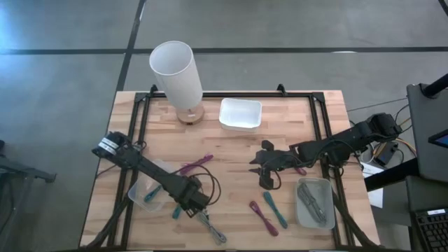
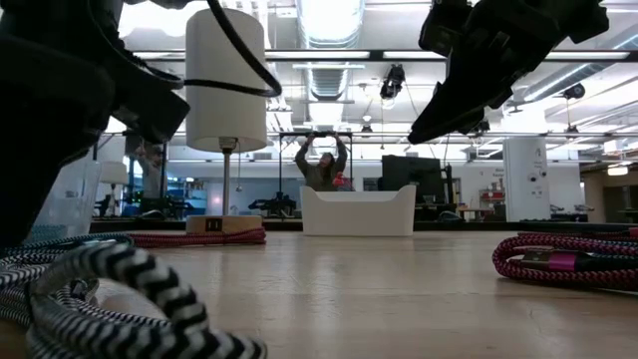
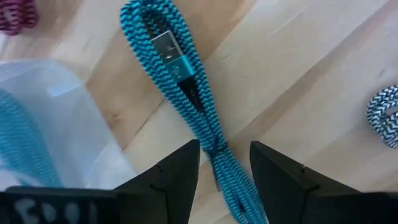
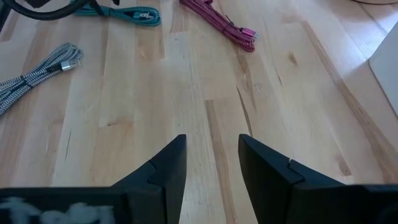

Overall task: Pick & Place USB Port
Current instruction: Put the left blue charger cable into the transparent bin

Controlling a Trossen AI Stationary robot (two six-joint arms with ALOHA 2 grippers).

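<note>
**Left gripper straddling the teal cable near the front-left corner**

The table point(image 1: 231, 150) is carrying a lamp point(image 1: 176, 77) and a white bin point(image 1: 240, 113) along its far edge, a clear bin point(image 1: 143, 190) near the front-left corner and a grey bin point(image 1: 315, 203) near the front-right corner. The left gripper point(image 3: 224, 163) is hovering low over the teal cable point(image 3: 186, 87), which is lying on bare wood just beside the clear bin; its jaws are standing spread, one on each side of the folded strands, pinching nothing. The right gripper point(image 4: 211, 155) is waiting over open wood near the table's middle, jaws likewise spread and empty.

The risk, as I judge it, is lying in the grip: the cable is doubled, so closing here may be catching only some strands, letting the bundle unfold, drag or snag the bin rim when lifting.

The cable's long axis is running away from the gripper, with the USB plug point(image 3: 166, 48) at the far end, pointing away from the fingers. A striped cable point(image 3: 384, 118) is lying nearby.
</note>
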